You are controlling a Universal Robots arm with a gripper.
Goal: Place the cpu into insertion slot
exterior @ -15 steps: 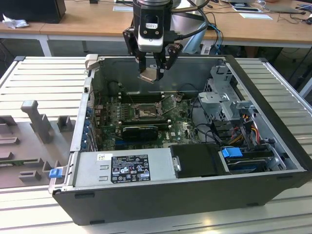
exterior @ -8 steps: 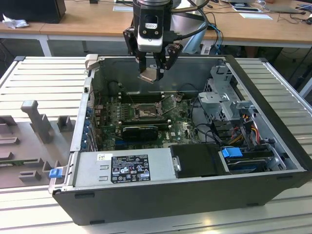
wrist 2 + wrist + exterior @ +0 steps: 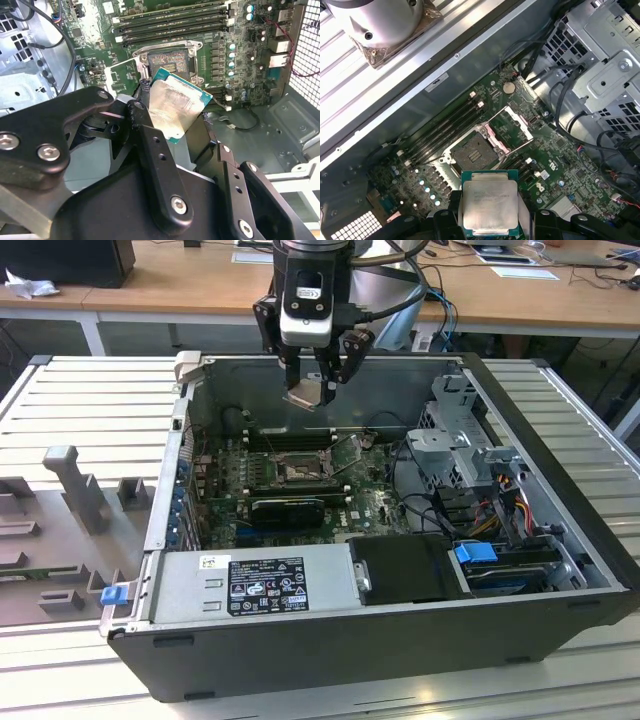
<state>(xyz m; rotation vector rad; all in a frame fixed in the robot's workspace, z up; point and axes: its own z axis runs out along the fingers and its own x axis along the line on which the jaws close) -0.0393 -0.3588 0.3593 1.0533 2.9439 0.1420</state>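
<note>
My jaws clamp the flat, dull-silver cpu (image 3: 308, 393), upper centre, above the square black metal-framed insertion slot (image 3: 298, 472).

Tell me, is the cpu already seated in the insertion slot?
No, the gripper holds the cpu above the board, apart from the insertion slot, which lies empty with its metal frame swung open.

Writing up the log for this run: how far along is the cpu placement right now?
Done: the cpu is picked up, and the insertion slot lies empty, its metal frame swung open. In hand: the gripper clamps the cpu above the computer case. Left: the cpu is not yet in the slot; it hangs clear of the board.
</note>
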